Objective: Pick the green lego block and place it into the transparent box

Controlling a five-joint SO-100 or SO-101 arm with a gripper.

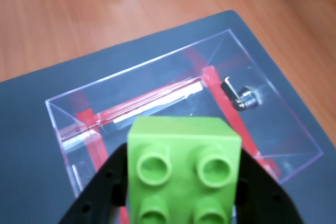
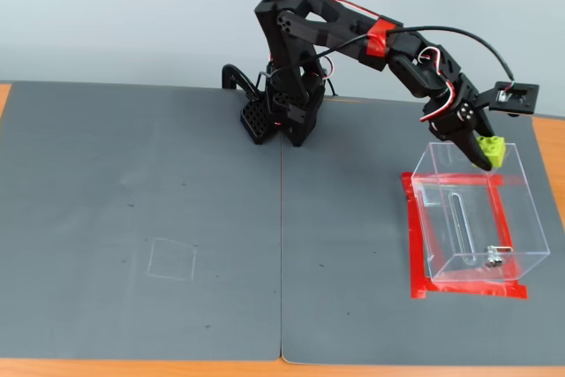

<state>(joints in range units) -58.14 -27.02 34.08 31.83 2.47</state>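
Fixed view: the gripper (image 2: 482, 149) pinches the green lego block (image 2: 491, 148) tight, above the transparent box (image 2: 521, 218).

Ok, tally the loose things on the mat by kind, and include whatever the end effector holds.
Green lego block: 1, held in the end effector above the box
Transparent box: 1, on the grey mat
Total: 2

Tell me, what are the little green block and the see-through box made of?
The green lego block looks like smooth moulded plastic: even colour, rounded studs. The transparent box seems clear acrylic or similar: thin glossy walls with reflections, red tape visible through them.
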